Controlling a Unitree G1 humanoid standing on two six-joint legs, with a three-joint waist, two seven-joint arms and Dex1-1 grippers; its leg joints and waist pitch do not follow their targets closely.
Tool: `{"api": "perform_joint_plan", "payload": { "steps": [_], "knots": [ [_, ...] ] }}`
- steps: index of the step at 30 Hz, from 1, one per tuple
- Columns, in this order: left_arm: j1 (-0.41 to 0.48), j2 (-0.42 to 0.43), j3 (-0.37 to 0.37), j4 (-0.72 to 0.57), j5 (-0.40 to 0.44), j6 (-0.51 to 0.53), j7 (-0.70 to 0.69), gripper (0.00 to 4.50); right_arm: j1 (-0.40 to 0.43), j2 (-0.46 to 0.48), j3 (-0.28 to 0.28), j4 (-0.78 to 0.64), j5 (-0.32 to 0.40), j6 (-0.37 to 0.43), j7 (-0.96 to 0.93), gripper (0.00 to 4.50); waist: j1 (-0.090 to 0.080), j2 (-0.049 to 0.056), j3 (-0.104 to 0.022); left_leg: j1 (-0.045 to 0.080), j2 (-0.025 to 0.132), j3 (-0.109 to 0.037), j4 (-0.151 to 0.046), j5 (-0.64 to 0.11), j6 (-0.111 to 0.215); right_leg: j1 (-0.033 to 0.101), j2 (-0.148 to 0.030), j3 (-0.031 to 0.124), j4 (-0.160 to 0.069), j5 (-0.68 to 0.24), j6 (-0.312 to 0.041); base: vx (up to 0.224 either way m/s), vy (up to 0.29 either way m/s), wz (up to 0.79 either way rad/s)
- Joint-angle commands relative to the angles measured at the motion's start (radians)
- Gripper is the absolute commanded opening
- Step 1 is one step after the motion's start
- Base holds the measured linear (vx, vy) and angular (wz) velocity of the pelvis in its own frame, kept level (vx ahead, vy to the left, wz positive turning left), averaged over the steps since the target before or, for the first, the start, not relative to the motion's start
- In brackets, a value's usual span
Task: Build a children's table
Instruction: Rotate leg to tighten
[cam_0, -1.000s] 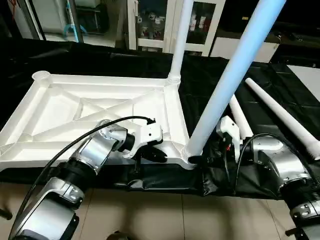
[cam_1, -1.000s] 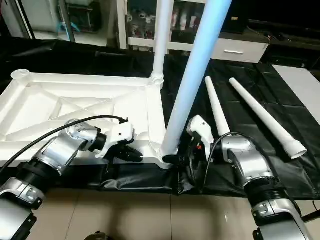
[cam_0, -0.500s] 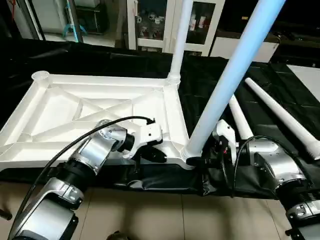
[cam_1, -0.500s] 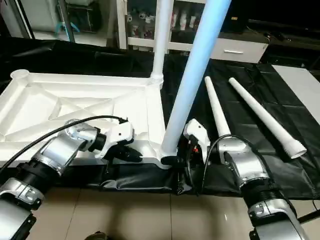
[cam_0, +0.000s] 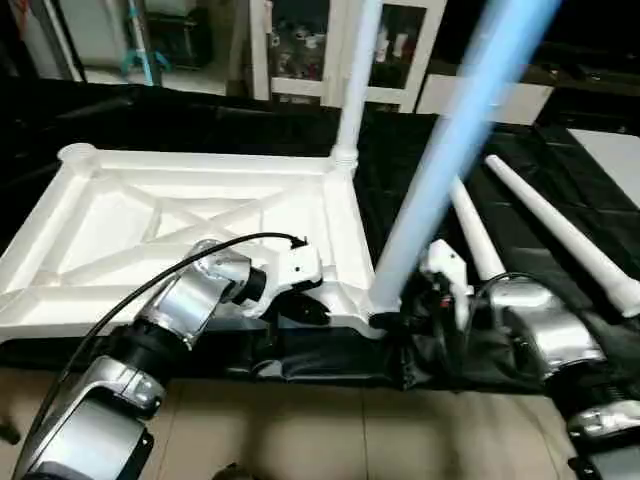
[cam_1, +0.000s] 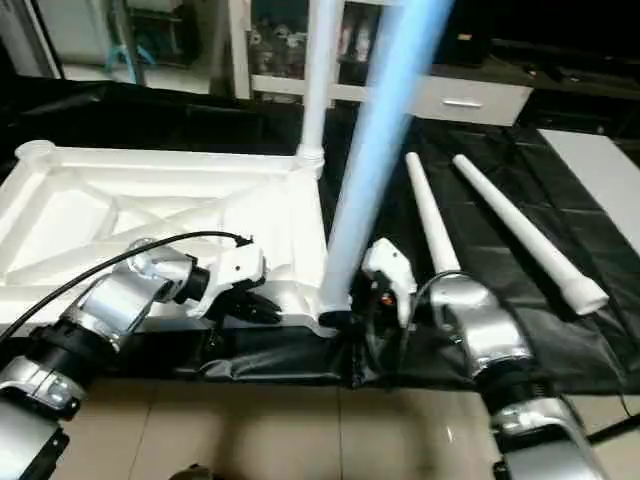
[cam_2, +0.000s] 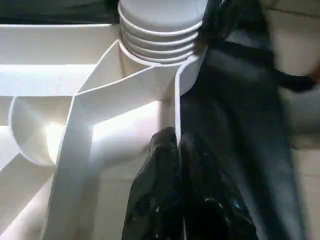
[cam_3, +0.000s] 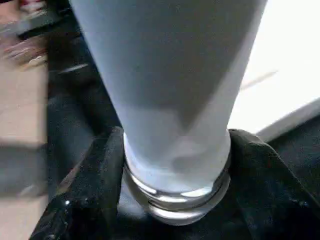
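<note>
Right pincer (cam_0: 392, 318) clasps the second leg (cam_0: 440, 180) at its threaded base in the tabletop (cam_0: 180, 230) corner socket, left pincer (cam_0: 318, 312) closed on the rim; screwing in likely comes next.

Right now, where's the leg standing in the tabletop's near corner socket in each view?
Left eye view: near-corner leg rises tilted, right of centre.
Right eye view: near-corner leg, about centre, same tilt.
Left wrist view: its threaded end, past the left gripper.
Right wrist view: near-corner leg, clasped by the right gripper.
Shared landmark: the corner socket holding that threaded end.
</note>
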Motion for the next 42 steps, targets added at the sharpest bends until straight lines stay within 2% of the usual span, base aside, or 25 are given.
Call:
{"api": "perform_joint_plan", "payload": {
  "steps": [1, 2, 3, 4, 6, 9, 13, 15, 16, 18, 20, 22, 25, 27, 28, 30, 31, 32, 33, 34, 35, 36, 37, 40, 42],
  "knots": [
    [0.008, -0.053, -0.018, 0.044, 0.013, 0.008, 0.065, 0.00, -0.033, 0.023, -0.053, 0.086, -0.056, 0.007, -0.230, 2.73, -0.012, 0.003, -0.056, 0.025, 0.022, -0.022, -0.076, -0.445, -0.051, 0.021, -0.051, 0.019, -0.084, -0.432, -0.179, 0.000, 0.000, 0.00],
    [0.008, -0.053, -0.018, 0.044, 0.013, 0.008, 0.065, 0.00, -0.033, 0.023, -0.053, 0.086, -0.056, 0.007, -0.230, 2.73, -0.017, 0.006, -0.055, 0.024, 0.022, -0.026, -0.077, -0.456, -0.052, 0.020, -0.052, 0.019, -0.088, -0.464, -0.165, -0.051, 0.002, -0.03],
    [-0.010, -0.090, 0.007, 0.077, 0.015, 0.011, 0.149, 0.00, -0.033, 0.085, -0.102, 0.109, -0.034, 0.037, -0.376, 2.73, -0.019, 0.006, -0.054, 0.022, 0.022, -0.027, -0.078, -0.459, -0.051, 0.020, -0.052, 0.019, -0.090, -0.470, -0.158, 0.000, 0.000, 0.00],
    [-0.016, -0.100, 0.013, 0.087, 0.016, 0.014, 0.172, 0.00, -0.029, 0.101, -0.111, 0.110, -0.031, 0.042, -0.411, 2.73, -0.023, 0.007, -0.054, 0.022, 0.022, -0.028, -0.080, -0.464, -0.055, 0.016, -0.052, 0.020, -0.091, -0.473, -0.155, 0.000, 0.000, 0.00],
    [-0.028, -0.122, 0.027, 0.111, 0.020, 0.020, 0.227, 0.00, -0.021, 0.139, -0.130, 0.114, -0.024, 0.060, -0.489, 2.72, -0.031, 0.005, -0.055, 0.018, 0.020, -0.031, -0.081, -0.472, -0.058, 0.018, -0.049, 0.016, -0.091, -0.483, -0.142, 0.000, 0.000, 0.00],
    [-0.051, -0.154, 0.053, 0.156, 0.027, 0.030, 0.330, 0.00, -0.019, 0.202, -0.149, 0.133, -0.024, 0.066, -0.612, 2.72, -0.036, 0.005, -0.053, 0.023, 0.020, -0.028, -0.079, -0.488, -0.048, 0.008, -0.049, 0.018, -0.099, -0.486, -0.141, 0.000, 0.000, 0.00],
    [-0.095, -0.214, 0.108, 0.243, 0.047, 0.017, 0.541, 0.00, -0.040, 0.327, -0.185, 0.182, -0.013, 0.056, -0.833, 2.72, -0.041, 0.011, -0.054, 0.029, 0.016, -0.030, -0.079, -0.517, -0.059, 0.000, -0.048, 0.015, -0.105, -0.518, -0.128, 0.000, 0.000, 0.00],
    [-0.107, -0.227, 0.120, 0.262, 0.052, 0.001, 0.587, 0.00, -0.047, 0.364, -0.199, 0.194, -0.013, 0.053, -0.906, 2.72, -0.043, 0.013, -0.053, 0.033, 0.017, -0.032, -0.080, -0.540, -0.063, -0.004, -0.046, 0.014, -0.109, -0.528, -0.116, 0.000, 0.000, 0.00],
    [-0.122, -0.245, 0.134, 0.287, 0.057, -0.027, 0.645, 0.00, -0.064, 0.426, -0.214, 0.215, -0.017, 0.044, -1.009, 2.72, -0.044, 0.018, -0.053, 0.031, 0.015, -0.032, -0.081, -0.546, -0.065, -0.005, -0.046, 0.015, -0.110, -0.524, -0.112, 0.000, 0.000, 0.00],
    [-0.133, -0.255, 0.140, 0.303, 0.056, -0.045, 0.673, 0.00, -0.080, 0.474, -0.210, 0.227, -0.027, 0.019, -1.060, 2.72, -0.046, 0.018, -0.056, 0.028, 0.016, -0.036, -0.086, -0.548, -0.072, 0.001, -0.045, 0.012, -0.107, -0.509, -0.104, 0.000, 0.000, 0.00],
    [-0.138, -0.258, 0.142, 0.312, 0.054, -0.050, 0.679, 0.00, -0.086, 0.491, -0.203, 0.228, -0.037, -0.009, -1.069, 2.72, -0.044, 0.020, -0.056, 0.033, 0.016, -0.034, -0.087, -0.553, -0.068, -0.002, -0.044, 0.013, -0.109, -0.480, -0.105, 0.000, 0.000, 0.00],
    [-0.144, -0.257, 0.141, 0.322, 0.056, -0.064, 0.687, 0.00, -0.090, 0.495, -0.205, 0.230, -0.049, -0.030, -1.089, 2.72, -0.043, 0.015, -0.054, 0.030, 0.015, -0.030, -0.089, -0.544, -0.061, -0.003, -0.042, 0.017, -0.108, -0.445, -0.109, 0.000, 0.000, 0.00],
    [-0.153, -0.256, 0.141, 0.348, 0.055, -0.084, 0.683, 0.00, -0.096, 0.501, -0.226, 0.236, -0.036, -0.061, -1.085, 2.72, -0.040, 0.017, -0.054, 0.029, 0.015, -0.029, -0.089, -0.537, -0.053, -0.001, -0.045, 0.020, -0.108, -0.443, -0.110, 0.000, 0.000, 0.00],
    [-0.149, -0.246, 0.142, 0.353, 0.056, -0.106, 0.672, 0.00, -0.078, 0.485, -0.228, 0.187, -0.021, -0.114, -0.992, 2.72, -0.037, 0.016, -0.055, 0.028, 0.015, -0.027, -0.089, -0.523, -0.046, 0.002, -0.046, 0.021, -0.108, -0.432, -0.111, 0.000, 0.000, 0.00],
    [-0.146, -0.240, 0.140, 0.352, 0.054, -0.114, 0.657, 0.00, -0.071, 0.475, -0.231, 0.166, -0.011, -0.129, -0.957, 3.28, -0.034, 0.016, -0.057, 0.023, 0.016, -0.027, -0.089, -0.500, -0.040, 0.007, -0.047, 0.022, -0.104, -0.409, -0.116, 0.000, 0.000, 0.00],
    [-0.141, -0.233, 0.140, 0.346, 0.052, -0.122, 0.640, 0.00, -0.063, 0.458, -0.238, 0.139, 0.000, -0.137, -0.934, 3.28, -0.029, 0.014, -0.059, 0.021, 0.017, -0.021, -0.087, -0.453, -0.028, 0.010, -0.047, 0.025, -0.098, -0.348, -0.132, 0.000, 0.000, 0.00],
    [-0.141, -0.233, 0.140, 0.346, 0.052, -0.122, 0.640, 0.00, -0.063, 0.458, -0.238, 0.139, 0.000, -0.137, -0.934, 3.42, -0.029, 0.014, -0.059, 0.016, 0.017, -0.021, -0.087, -0.438, -0.023, 0.013, -0.046, 0.026, -0.095, -0.330, -0.137, 0.000, 0.000, 0.00],
    [-0.139, -0.226, 0.139, 0.345, 0.053, -0.124, 0.631, 0.00, -0.053, 0.437, -0.234, 0.105, 0.005, -0.125, -0.907, 3.49, -0.034, 0.020, -0.061, 0.001, 0.016, -0.026, -0.092, -0.392, -0.018, 0.029, -0.046, 0.021, -0.086, -0.307, -0.139, 0.000, 0.000, 0.00],
    [-0.139, -0.226, 0.139, 0.345, 0.053, -0.124, 0.631, 0.00, -0.053, 0.437, -0.234, 0.105, 0.005, -0.125, -0.907, 3.67, -0.037, 0.018, -0.064, -0.003, 0.017, -0.025, -0.091, -0.372, -0.017, 0.031, -0.046, 0.021, -0.084, -0.289, -0.141, 0.000, 0.000, 0.00],
    [-0.136, -0.211, 0.142, 0.346, 0.054, -0.130, 0.624, 0.00, -0.027, 0.387, -0.216, 0.039, -0.002, -0.099, -0.850, 3.71, -0.033, 0.018, -0.069, 0.000, 0.018, -0.024, -0.086, -0.326, -0.016, 0.031, -0.044, 0.020, -0.078, -0.231, -0.153, 0.000, 0.000, 0.00],
    [-0.136, -0.211, 0.142, 0.346, 0.054, -0.130, 0.624, 0.00, -0.027, 0.387, -0.216, 0.039, -0.002, -0.099, -0.850, 3.74, -0.030, 0.019, -0.070, 0.005, 0.018, -0.020, -0.082, -0.309, -0.009, 0.027, -0.040, 0.021, -0.076, -0.195, -0.161, 0.000, 0.000, 0.00],
    [-0.135, -0.207, 0.143, 0.347, 0.054, -0.132, 0.620, 0.00, -0.018, 0.370, -0.209, 0.018, -0.005, -0.091, -0.827, 3.74, -0.028, 0.019, -0.071, 0.011, 0.018, -0.013, -0.074, -0.269, 0.004, 0.024, -0.040, 0.023, -0.070, -0.117, -0.188, 0.052, -0.010, 0.05],
    [-0.134, -0.204, 0.143, 0.347, 0.053, -0.134, 0.616, 0.00, -0.013, 0.359, -0.208, 0.007, -0.007, -0.088, -0.818, 3.81, -0.029, 0.018, -0.072, 0.003, 0.016, -0.013, -0.072, -0.230, 0.016, 0.031, -0.039, 0.022, -0.060, -0.060, -0.207, 0.052, -0.010, 0.05],
    [-0.123, -0.179, 0.136, 0.351, 0.050, -0.147, 0.573, 0.00, 0.015, 0.268, -0.205, -0.065, -0.003, -0.035, -0.713, 4.12, -0.024, 0.019, -0.073, 0.005, 0.015, -0.009, -0.065, -0.182, 0.043, 0.036, -0.035, 0.020, -0.055, 0.007, -0.225, 0.000, 0.000, 0.00],
    [-0.118, -0.169, 0.127, 0.352, 0.051, -0.156, 0.539, 0.00, 0.027, 0.229, -0.199, -0.095, -0.003, -0.011, -0.662, 4.24, -0.021, 0.015, -0.073, 0.004, 0.013, -0.008, -0.064, -0.189, 0.049, 0.040, -0.037, 0.020, -0.056, -0.007, -0.232, 0.000, 0.000, 0.00]
  ]
}}
